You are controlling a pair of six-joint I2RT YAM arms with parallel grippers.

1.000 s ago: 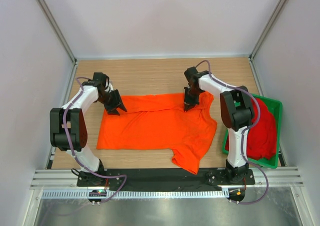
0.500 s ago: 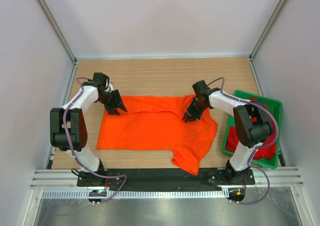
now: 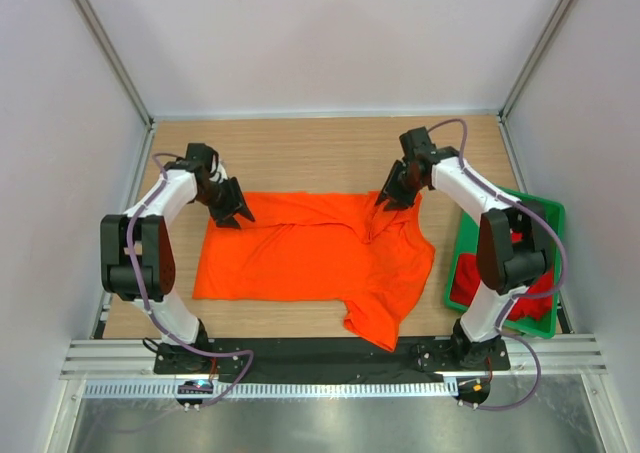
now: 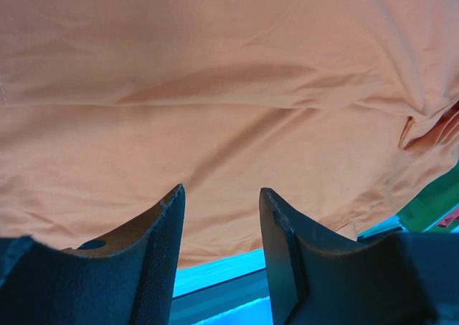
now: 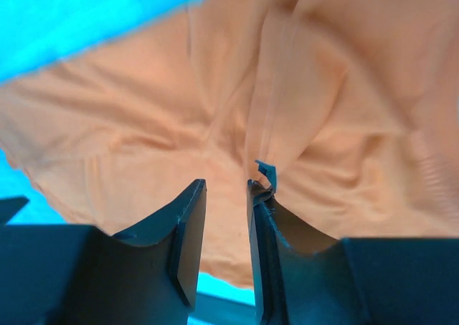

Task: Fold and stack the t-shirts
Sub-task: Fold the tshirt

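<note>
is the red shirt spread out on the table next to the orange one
No, the red shirt lies bunched inside the green tray.

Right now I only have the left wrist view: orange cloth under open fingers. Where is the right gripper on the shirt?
Observer: The right gripper is at the far right corner of the orange t-shirt. The left gripper is at the far left corner.
Operator: Holding cloth?
Observer: Can't tell. The right wrist view shows its fingers partly open, with a raised fold of cloth running up to one tip.
Operator: Second shirt?
Observer: The red t-shirt is bunched in the green tray on the right, partly hidden behind the right arm.
</note>
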